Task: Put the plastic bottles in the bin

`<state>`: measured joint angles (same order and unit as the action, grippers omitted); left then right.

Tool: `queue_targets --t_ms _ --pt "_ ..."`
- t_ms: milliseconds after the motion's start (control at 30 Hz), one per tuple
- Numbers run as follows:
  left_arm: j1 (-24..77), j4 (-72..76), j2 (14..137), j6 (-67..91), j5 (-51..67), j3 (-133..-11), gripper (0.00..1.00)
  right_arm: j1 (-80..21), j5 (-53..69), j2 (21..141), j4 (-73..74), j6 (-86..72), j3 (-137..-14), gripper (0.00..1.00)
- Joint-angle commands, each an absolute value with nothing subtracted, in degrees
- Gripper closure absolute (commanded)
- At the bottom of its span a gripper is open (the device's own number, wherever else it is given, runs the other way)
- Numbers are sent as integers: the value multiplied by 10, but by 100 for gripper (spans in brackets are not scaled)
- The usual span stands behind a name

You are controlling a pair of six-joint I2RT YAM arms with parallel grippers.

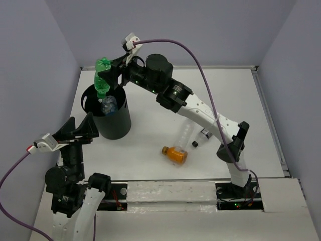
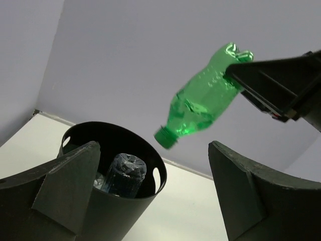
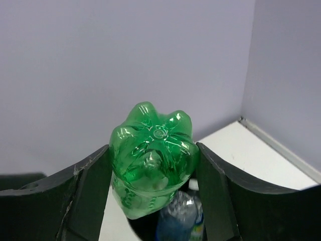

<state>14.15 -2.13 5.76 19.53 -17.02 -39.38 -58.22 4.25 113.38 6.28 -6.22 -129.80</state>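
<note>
Green bottle [image 1: 102, 85] held over the bin [image 1: 118, 128]
Your right end effector [image 3: 153, 168] clamps its base, cap down; your left end effector [image 2: 155, 198] is spread apart beside the bin.

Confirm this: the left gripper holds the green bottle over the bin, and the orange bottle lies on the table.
Wrong arm. The right gripper holds the green bottle over the bin, as the top external view shows; the left gripper is open and empty. The orange bottle does lie on the table.

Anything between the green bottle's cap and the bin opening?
Nothing, just air; left wrist view shows the green bottle hanging cap-down over the bin.
</note>
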Motion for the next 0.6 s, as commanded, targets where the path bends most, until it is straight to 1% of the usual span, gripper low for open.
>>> queue_targets --t_ms 0,67,100,167,267,400,433,500,533,567 --pt "140 1 52 189 -183 -411 1 -582 26 1225 35 -32 -1459 68" --pt "140 -12 52 189 -185 -411 1 -577 13 1277 7 -26 -1498 68" --pt "141 -13 52 189 -185 -411 1 -577 12 1285 -24 -28 -1497 68" --pt "141 -12 53 191 -184 -410 1 -571 14 1294 -92 -28 -1472 68" --pt "140 -12 54 191 -179 -410 1 -565 12 1307 -147 -28 -1441 68" --pt "141 -12 55 191 -179 -410 1 -565 25 1355 -153 -35 -1448 67" --pt "141 -12 55 191 -179 -410 1 -565 24 1360 -154 -37 -1446 57" --pt "142 -12 56 191 -177 -410 1 -565 17 1367 -157 -29 -1440 44" --pt "141 -12 56 192 -176 -410 1 -565 10 1368 -161 -26 -1436 32" --pt "141 -12 57 192 -175 -410 1 -565 8 1368 -163 -24 -1430 26"
